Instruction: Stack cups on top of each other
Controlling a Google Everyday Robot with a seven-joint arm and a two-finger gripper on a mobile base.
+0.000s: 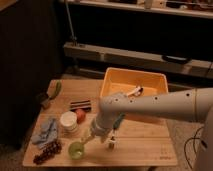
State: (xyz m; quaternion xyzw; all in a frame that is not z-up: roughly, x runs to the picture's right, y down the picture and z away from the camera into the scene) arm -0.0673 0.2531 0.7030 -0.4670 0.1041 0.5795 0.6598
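A wide white cup (69,121) stands on the wooden table (145,145) at the left. A light green cup (76,150) stands near the front edge, in front of the white cup. A small dark grey-brown cup (44,100) sits at the far left edge. All three stand apart. My gripper (90,137) hangs low over the table, just above and right of the green cup. The white arm (150,105) reaches in from the right.
A big yellow tub (132,85) with small items stands at the back. An orange fruit (81,115) lies next to the white cup. A blue cloth (46,131), dark grapes (46,150), a dark striped object (80,105) and a small white object (112,143) are nearby.
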